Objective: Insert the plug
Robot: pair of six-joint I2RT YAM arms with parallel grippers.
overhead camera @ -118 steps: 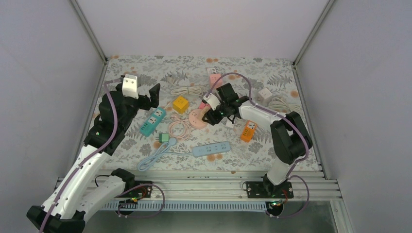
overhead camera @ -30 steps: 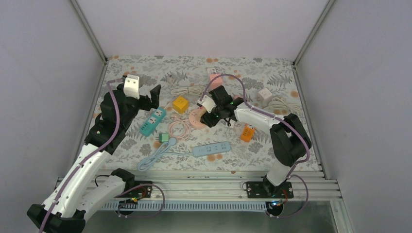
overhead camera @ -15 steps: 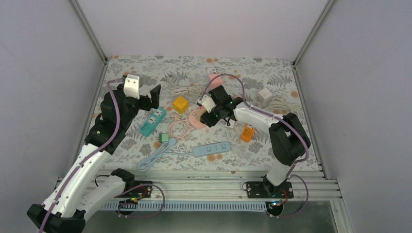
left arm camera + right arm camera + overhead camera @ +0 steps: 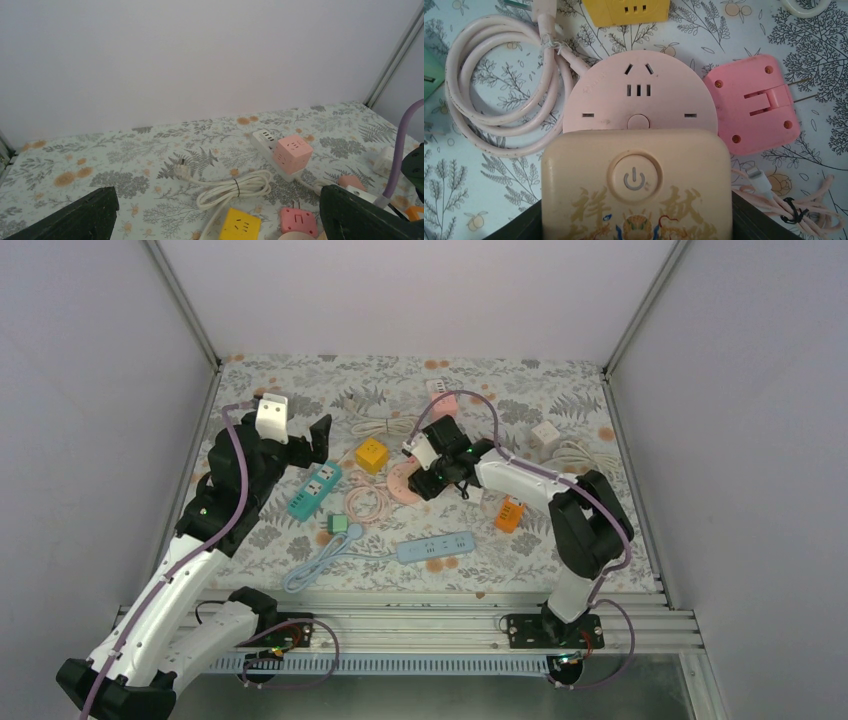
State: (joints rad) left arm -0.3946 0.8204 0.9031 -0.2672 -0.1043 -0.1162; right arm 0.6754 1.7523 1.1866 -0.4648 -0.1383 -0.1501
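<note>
Right wrist view: grips the cream plug (image 4: 636, 185) between the fingers (image 4: 521, 229) of the right gripper (image 4: 428, 480), covering the near edge of the round pink socket (image 4: 639, 92) just ahead of the fingertips; spreads the fingers (image 4: 75, 220) of the left gripper (image 4: 314, 438) wide, nothing between them.

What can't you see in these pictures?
- Plug prongs: right wrist view, hidden under its own body, so I cannot tell if it touches the socket.
- Plug's lower end: right wrist view, cut by the bottom edge.
- Right claw: top view, too small, and the wrist covers it.
- Yellow cube: left wrist view, cut by the bottom edge.
</note>
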